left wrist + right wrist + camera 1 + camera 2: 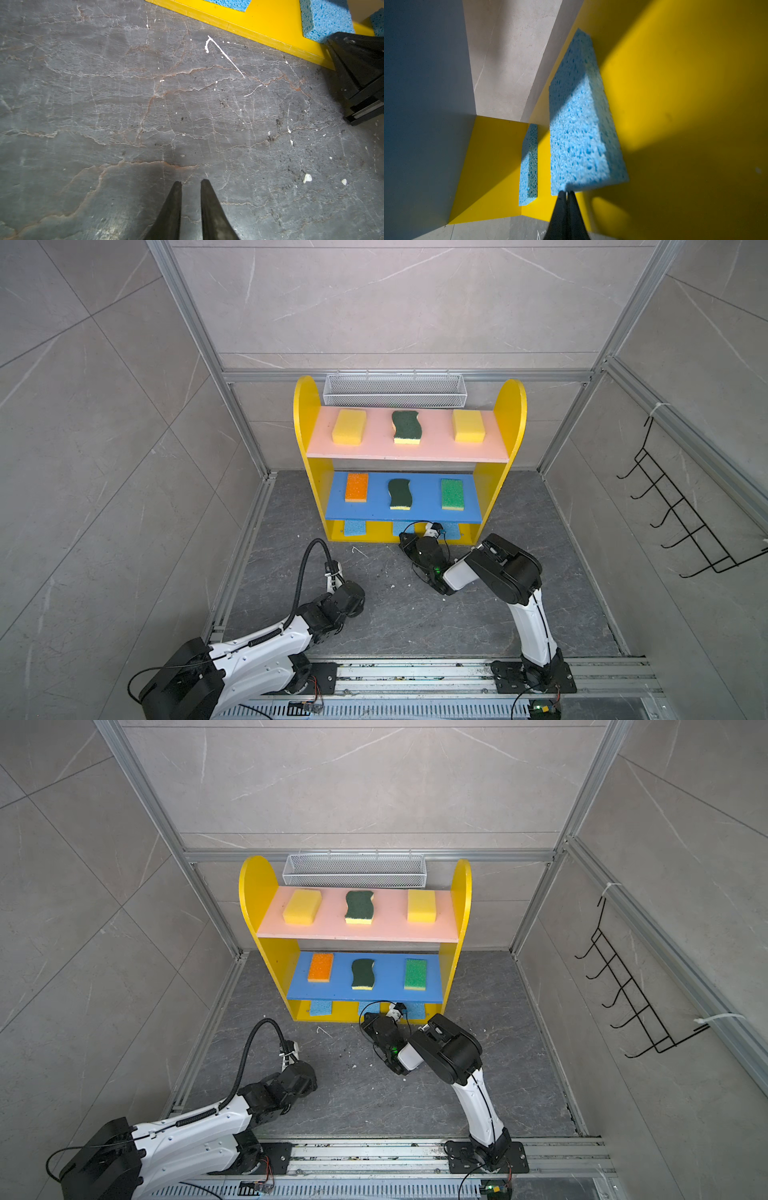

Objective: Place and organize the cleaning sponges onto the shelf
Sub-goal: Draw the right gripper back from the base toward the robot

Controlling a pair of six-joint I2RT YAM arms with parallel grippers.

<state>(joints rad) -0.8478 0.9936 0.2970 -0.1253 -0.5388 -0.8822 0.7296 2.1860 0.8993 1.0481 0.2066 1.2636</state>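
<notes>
The yellow shelf (307,406) holds two yellow sponges (349,427) (468,425) and a dark-green scourer (406,427) on its pink board. An orange-topped sponge (356,487), a second scourer (400,493) and a bright-green-topped sponge (451,494) lie on the blue board. Light-blue sponges (354,527) (453,529) lie on the yellow base beneath. My right gripper (566,192) is shut and reaches under the blue board. Its tips touch the near edge of the middle light-blue sponge (579,133). My left gripper (191,182) hangs over bare floor, nearly shut with nothing in it.
A white wire mesh basket (395,389) hangs behind the shelf top. A black wire hook rack (685,510) is on the right wall. Aluminium frame posts fence the grey stone floor (395,614). The arm bases sit on a front rail (415,674).
</notes>
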